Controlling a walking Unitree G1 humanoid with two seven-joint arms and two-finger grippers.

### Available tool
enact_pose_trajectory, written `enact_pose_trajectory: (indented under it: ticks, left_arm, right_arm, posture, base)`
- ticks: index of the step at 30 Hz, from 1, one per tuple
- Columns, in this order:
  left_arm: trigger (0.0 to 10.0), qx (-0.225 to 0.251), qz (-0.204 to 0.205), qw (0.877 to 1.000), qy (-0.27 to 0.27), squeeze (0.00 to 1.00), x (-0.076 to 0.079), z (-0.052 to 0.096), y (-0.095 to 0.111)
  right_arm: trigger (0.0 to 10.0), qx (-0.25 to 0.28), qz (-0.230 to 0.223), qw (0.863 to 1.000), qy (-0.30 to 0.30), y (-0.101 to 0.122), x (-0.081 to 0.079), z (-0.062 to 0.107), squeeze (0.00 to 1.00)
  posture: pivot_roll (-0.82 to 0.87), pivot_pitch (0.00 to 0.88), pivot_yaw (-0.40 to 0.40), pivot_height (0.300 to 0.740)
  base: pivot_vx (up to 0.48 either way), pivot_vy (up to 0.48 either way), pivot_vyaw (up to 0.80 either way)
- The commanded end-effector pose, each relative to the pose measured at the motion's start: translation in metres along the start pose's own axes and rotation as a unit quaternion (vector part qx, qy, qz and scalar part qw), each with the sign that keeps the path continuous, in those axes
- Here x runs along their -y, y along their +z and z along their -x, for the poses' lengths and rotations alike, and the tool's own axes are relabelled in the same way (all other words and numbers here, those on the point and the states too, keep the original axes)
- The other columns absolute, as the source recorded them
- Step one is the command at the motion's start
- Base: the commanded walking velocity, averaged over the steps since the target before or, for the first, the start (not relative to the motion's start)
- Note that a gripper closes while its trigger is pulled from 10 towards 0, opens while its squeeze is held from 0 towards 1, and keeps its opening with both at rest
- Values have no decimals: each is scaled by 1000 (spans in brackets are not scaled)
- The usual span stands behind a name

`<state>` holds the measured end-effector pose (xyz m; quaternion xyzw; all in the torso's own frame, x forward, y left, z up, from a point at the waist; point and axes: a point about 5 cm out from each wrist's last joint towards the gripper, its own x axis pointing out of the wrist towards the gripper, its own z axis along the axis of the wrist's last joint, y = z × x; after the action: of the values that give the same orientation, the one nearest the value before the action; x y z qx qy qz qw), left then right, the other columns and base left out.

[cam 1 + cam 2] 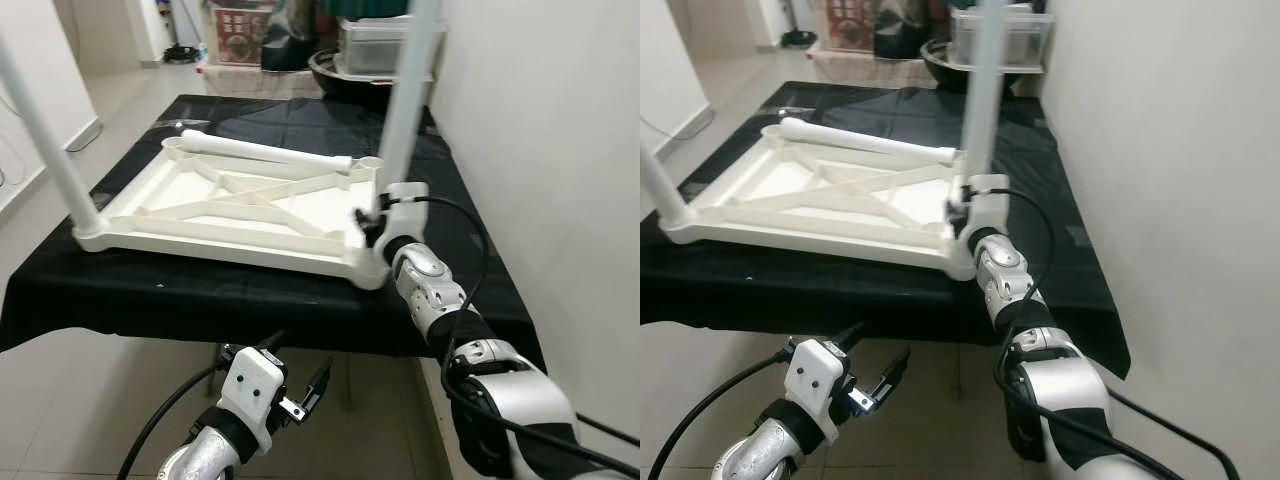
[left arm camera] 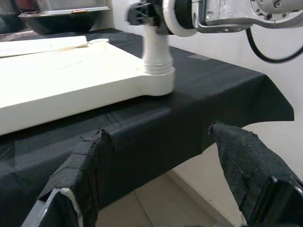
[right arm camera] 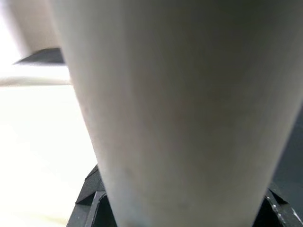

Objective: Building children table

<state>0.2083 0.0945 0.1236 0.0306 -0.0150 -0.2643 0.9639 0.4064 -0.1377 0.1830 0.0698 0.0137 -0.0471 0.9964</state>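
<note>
Your right gripper (image 1: 372,222) looks clamped on the white table leg (image 1: 405,100) standing in the near right corner of the upturned tabletop (image 1: 240,205), though I can't quite see the fingers. Twist crooked and the leg jams or drags the top off the black-clothed table (image 1: 150,290). Left gripper (image 2: 156,175) hangs spread open below the near edge.

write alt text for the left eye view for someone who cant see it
The right gripper grips an upright white table leg at the near right corner of an upturned white tabletop on a black-covered table. Another leg lies loose on it; the left gripper hangs open below.

White tabletop (image 1: 230,205) upside down w/ two legs (image 1: 405,95) upright, one loose.
</note>
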Motion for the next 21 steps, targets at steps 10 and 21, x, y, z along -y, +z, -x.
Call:
enact_pose_trajectory:
  ticks: [10, 21]
  left_arm:
    - [10000, -11, 1, 1000, -3, 0, 2, 1, -5]
    - [10000, -12, 4, 1000, -5, 0, 4, 1, -6]
  right_arm:
    - [10000, -54, -131, 972, -188, -36, -8, 18, 0]
    - [10000, 50, -94, 993, 52, -11, -24, 13, 0]
  posture:
    - [142, 73, -66, 740]
    - [130, 64, -67, 740]
  base:
    - [0, 0, 0]
    - [0, 0, 0]
